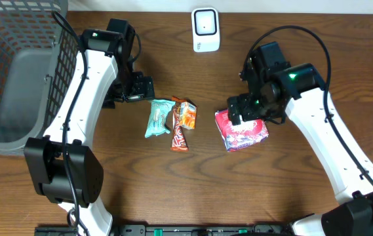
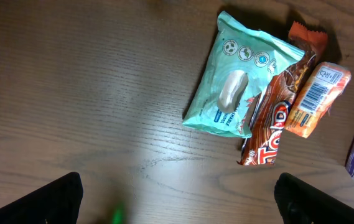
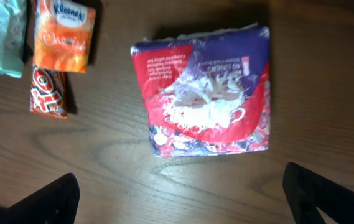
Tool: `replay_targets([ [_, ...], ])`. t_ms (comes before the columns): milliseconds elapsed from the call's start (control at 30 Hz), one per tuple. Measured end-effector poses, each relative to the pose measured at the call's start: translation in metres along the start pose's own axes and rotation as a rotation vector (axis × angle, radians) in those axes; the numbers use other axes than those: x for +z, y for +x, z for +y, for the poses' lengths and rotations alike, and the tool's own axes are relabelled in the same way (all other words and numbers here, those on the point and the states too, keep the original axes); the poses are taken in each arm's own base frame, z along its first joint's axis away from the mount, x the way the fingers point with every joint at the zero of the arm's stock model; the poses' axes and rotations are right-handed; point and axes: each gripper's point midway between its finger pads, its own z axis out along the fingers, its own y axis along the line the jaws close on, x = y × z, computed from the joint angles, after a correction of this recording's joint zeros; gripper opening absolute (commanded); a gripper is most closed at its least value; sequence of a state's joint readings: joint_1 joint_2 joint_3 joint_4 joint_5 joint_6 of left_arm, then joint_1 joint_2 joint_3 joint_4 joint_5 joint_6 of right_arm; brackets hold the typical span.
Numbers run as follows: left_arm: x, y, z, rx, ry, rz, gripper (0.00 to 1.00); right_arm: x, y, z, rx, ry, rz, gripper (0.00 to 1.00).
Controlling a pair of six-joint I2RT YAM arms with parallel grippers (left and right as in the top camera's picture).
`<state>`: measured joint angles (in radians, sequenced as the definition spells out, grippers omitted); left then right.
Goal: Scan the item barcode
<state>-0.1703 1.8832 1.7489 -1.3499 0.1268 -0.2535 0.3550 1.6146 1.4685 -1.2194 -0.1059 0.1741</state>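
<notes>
since the right gripper (image 3: 180,205) hangs wide open above the red liner pack (image 3: 204,93) on the bench (image 1: 291,39), lower squarely, pinch its edges, then present it to the scanner (image 1: 205,29); left gripper (image 1: 136,88) open too.

"Kleenex" on the orange tissue pack (image 3: 65,34)

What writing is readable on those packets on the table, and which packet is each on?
"Kleenex": on the orange pack.
"To": large letters on the red-brown bar; the rest is unclear.
Print on the teal packet: too blurred to read.
Print on the red and purple pack: too blurred to read.
Barcode digits on the orange pack: too small.
</notes>
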Motion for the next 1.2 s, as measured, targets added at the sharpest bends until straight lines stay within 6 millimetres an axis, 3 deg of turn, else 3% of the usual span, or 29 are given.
replay_targets([
  [200, 0.000, 0.000, 0.000, 0.000, 0.000, 0.000, 0.98, 0.006, 0.007, 0.009, 0.002, -0.059, 0.028, 0.99],
  [900, 0.000, 0.000, 0.000, 0.000, 0.000, 0.000, 0.98, -0.002, 0.009, 0.060, -0.019, -0.334, 0.049, 0.99],
  [1200, 0.000, 0.000, 0.000, 0.000, 0.000, 0.000, 0.97, 0.023, 0.019, 0.075, -0.081, -0.278, 0.047, 0.99],
])
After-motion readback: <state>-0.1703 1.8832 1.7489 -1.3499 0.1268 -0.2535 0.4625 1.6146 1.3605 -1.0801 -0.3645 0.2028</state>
